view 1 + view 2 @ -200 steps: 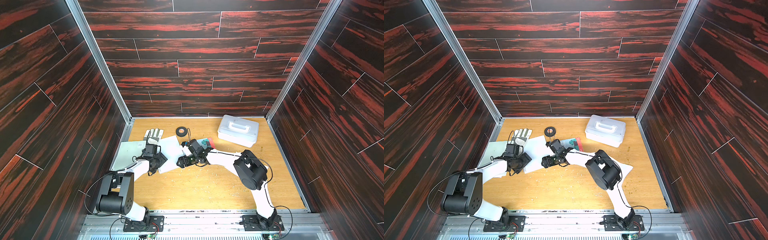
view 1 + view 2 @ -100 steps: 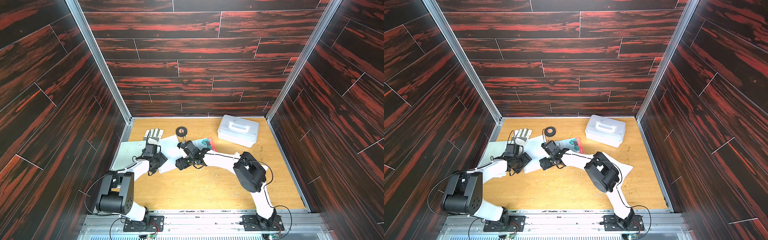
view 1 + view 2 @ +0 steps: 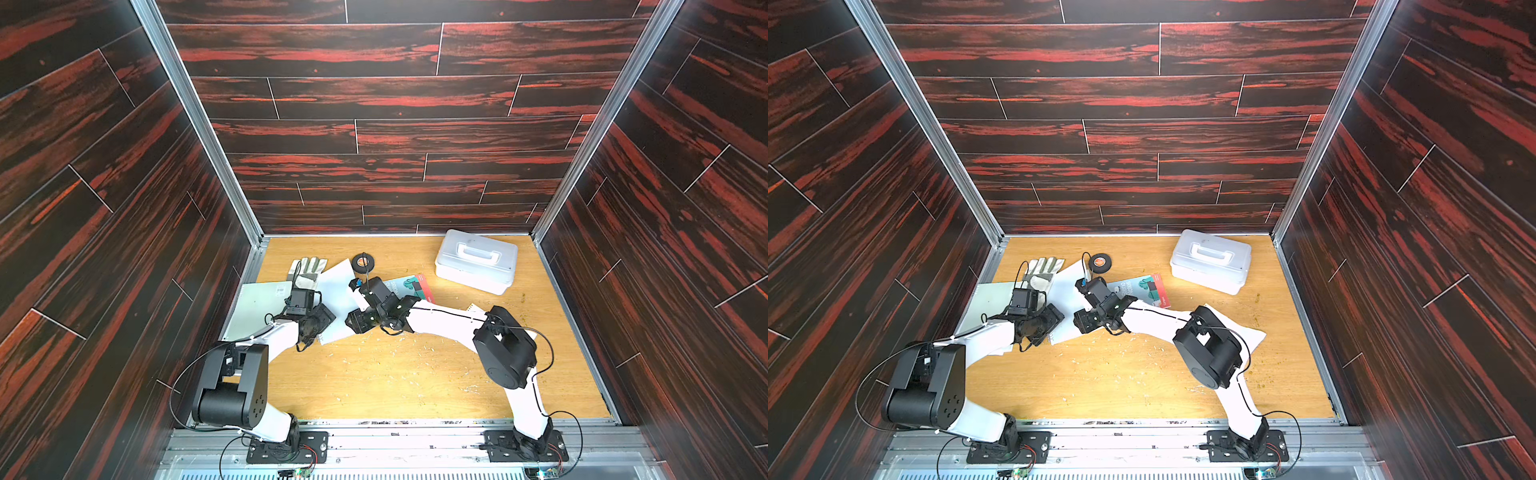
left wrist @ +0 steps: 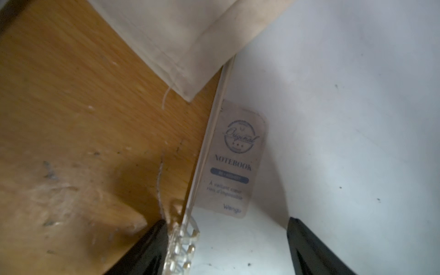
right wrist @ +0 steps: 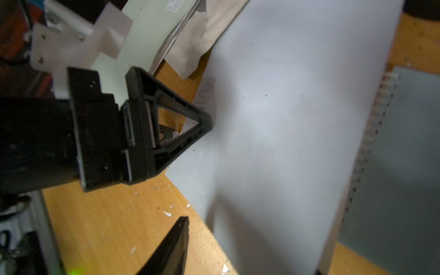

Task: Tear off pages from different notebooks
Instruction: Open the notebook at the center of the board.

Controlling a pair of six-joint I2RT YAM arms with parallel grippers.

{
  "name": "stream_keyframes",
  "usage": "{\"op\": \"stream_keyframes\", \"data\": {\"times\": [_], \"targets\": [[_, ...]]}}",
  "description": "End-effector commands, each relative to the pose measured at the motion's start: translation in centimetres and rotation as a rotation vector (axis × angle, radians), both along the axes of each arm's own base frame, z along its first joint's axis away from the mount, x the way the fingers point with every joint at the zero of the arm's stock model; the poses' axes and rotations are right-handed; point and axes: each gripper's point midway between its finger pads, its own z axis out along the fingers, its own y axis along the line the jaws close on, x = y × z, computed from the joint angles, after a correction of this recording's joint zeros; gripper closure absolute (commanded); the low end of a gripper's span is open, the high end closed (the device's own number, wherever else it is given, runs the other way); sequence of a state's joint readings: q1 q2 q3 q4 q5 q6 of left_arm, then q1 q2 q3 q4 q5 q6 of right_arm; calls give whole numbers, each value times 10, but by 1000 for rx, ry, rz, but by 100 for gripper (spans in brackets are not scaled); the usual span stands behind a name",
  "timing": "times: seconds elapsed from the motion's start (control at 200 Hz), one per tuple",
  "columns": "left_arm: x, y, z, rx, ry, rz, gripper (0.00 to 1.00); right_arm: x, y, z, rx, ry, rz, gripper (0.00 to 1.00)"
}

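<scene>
1. Notebooks first: the white notebook (image 3: 337, 286) lies mid-table, its far corner near the tape roll (image 3: 363, 262). The pale green notebook (image 3: 253, 307) sits by the left wall, and the teal-and-coral notebook (image 3: 412, 286) lies just beyond the right arm.
2. Left gripper (image 4: 226, 250) is down on the white notebook's corner with its jaws spread wide. One tip is off the binding coil (image 4: 181, 250) on the table (image 3: 395, 374) side, the other on the cover beside the "NOTEBOOK" label (image 4: 234, 157). It clasps nothing.
3. Right gripper (image 3: 356, 325) is low at the near edge of that same white sheet. One finger (image 5: 171, 245) shows just beside the paper, the other is hidden behind it (pinched or not, I cannot tell).
4. A torn page (image 3: 1246, 334) lies flat under the right arm.
5. Glove (image 3: 305, 272) touches the white notebook's far side, and the plastic box (image 3: 478, 262) stands in the far right corner.
</scene>
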State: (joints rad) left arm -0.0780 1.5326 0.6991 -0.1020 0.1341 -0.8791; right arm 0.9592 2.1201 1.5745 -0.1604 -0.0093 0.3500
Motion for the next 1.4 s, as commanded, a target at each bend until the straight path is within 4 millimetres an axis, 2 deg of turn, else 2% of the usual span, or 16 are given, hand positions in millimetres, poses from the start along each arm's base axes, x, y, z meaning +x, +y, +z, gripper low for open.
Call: {"op": "stream_keyframes", "data": {"times": [0.0, 0.06, 0.11, 0.205, 0.286, 0.436, 0.551, 0.621, 0.697, 0.802, 0.987, 1.078, 1.198, 1.393], "targets": [[-74, -11, -53, -62, 299, -28, 17, 7, 6, -11, -31, -16, -22, 71], [-73, -13, -49, -71, 283, -29, 17, 15, 1, -11, -54, -45, -59, 91], [-71, -14, -43, -81, 264, -30, 17, 20, -4, -11, -76, -70, -89, 100], [-67, -16, -29, -96, 222, -30, 17, 29, -16, -4, -103, -120, -142, 100], [-63, -15, -13, -98, 174, -22, 16, 34, -27, 12, -106, -180, -178, 100], [-57, -8, 27, -70, 82, -3, 15, 45, -64, 42, -187, -325, -263, 100], [-52, -4, 61, -81, -10, 28, 13, 43, -88, 59, -267, -404, -270, 100], [-44, -10, 84, -145, -94, 33, 12, 36, -98, 66, -291, -434, -244, 100], [-34, -20, 112, -234, -190, 30, 10, 24, -101, 68, -302, -461, -200, 100], [-21, -34, 148, -351, -305, 14, 7, 9, -98, 61, -328, -491, -139, 100], [-4, -47, 192, -505, -462, 5, 4, -17, -78, 39, -370, -501, -53, 100], [-1, -52, 199, -517, -490, -6, 3, -27, -67, 34, -373, -494, -13, 100], [2, -57, 183, -501, -449, -11, 5, -37, -54, 36, -356, -495, 21, 100], [5, -65, 155, -508, -391, -6, 27, -45, -42, 47, -304, -473, 54, 100]]}}
